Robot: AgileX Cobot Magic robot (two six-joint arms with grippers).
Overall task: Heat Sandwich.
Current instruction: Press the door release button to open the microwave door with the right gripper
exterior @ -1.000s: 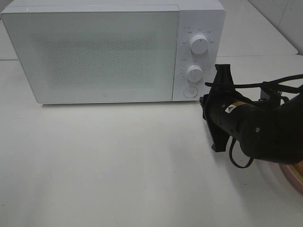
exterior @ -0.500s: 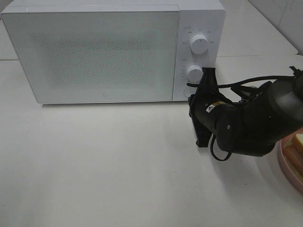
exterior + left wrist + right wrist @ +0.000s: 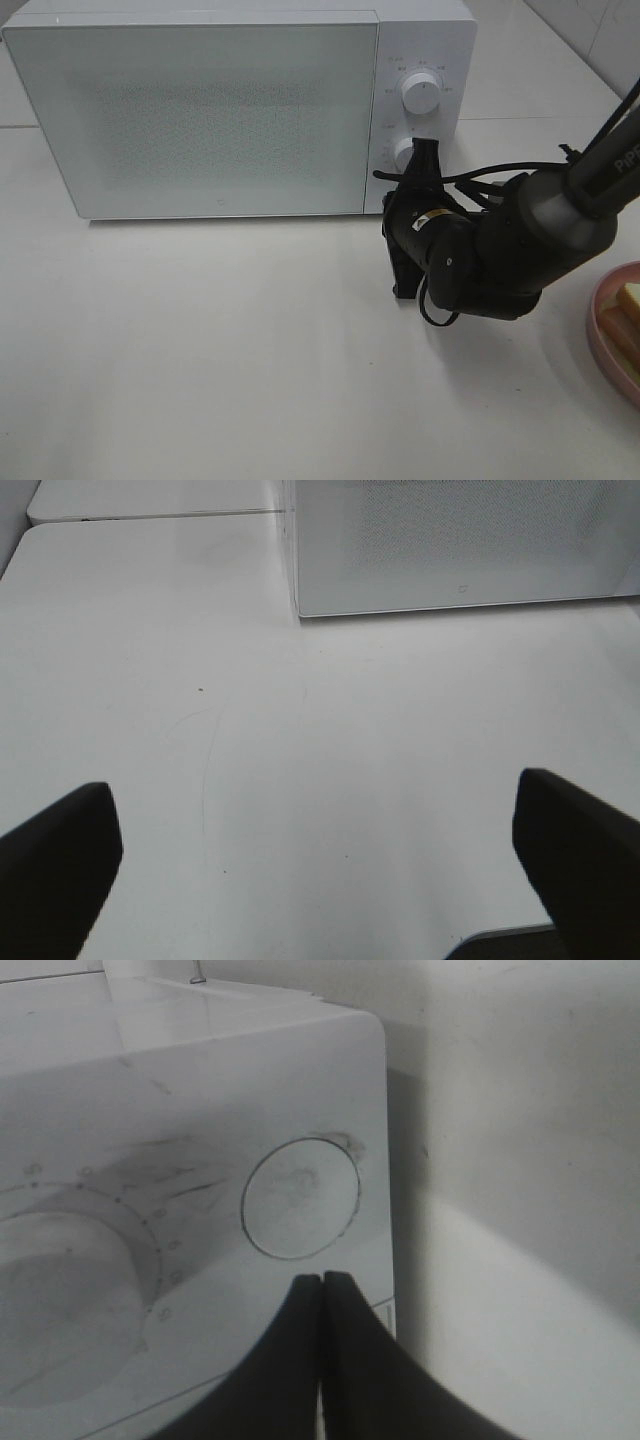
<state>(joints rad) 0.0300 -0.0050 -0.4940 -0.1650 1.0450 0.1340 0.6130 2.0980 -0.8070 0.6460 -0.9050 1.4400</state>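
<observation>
The sandwich (image 3: 629, 312), pale bread with yellowish filling, lies on a pink plate (image 3: 603, 345) at the right edge of the exterior view, partly cut off. The white microwave (image 3: 200, 110) stands at the back with its door shut. My right gripper (image 3: 404, 203) is at the bottom of its control panel and covers the round button there. In the right wrist view the fingertips (image 3: 322, 1282) are pressed together, empty, just below the round button (image 3: 300, 1198). My left gripper (image 3: 320, 870) is open and empty over bare table, facing the microwave (image 3: 460, 540).
Two white knobs sit on the panel, the upper one (image 3: 421, 93) in plain view, the lower one (image 3: 406, 150) partly behind my right arm (image 3: 500, 250). The lower knob also shows in the right wrist view (image 3: 60, 1300). The white table (image 3: 200, 350) spreads before the microwave.
My right arm has moved left and towards the microwave's panel, now covering the round button. This uncovered the plate and sandwich at the right edge.
</observation>
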